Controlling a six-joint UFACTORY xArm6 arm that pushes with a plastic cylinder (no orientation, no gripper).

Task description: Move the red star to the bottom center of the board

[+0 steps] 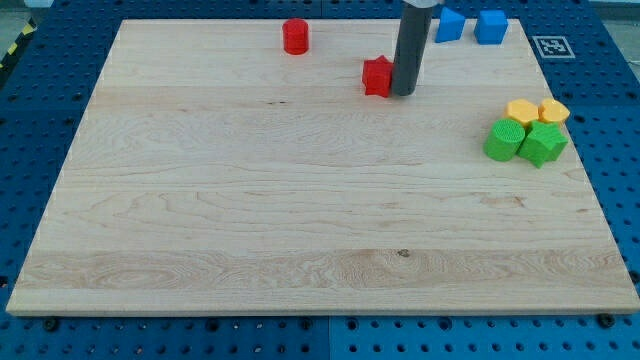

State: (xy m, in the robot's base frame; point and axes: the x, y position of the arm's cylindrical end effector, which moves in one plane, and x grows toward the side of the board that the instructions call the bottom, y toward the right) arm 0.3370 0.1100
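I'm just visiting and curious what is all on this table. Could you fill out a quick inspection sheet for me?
Surface: wooden board, bare wood over most of it.
Job's things: red star near the view's top centre; my tip against its right side.
Clutter: red cylinder; two blue blocks; two yellow blocks; two green blocks.
Hand: none, only a rod.
Cables: nothing seen.
Surroundings: blue perforated table; marker tag.

You see a pale wooden board [300, 220] lying on a blue perforated metal table [40, 120] (its holes run in regular rows). Beyond the board's top right corner sits a black-and-white square marker [549, 46], evenly lit.
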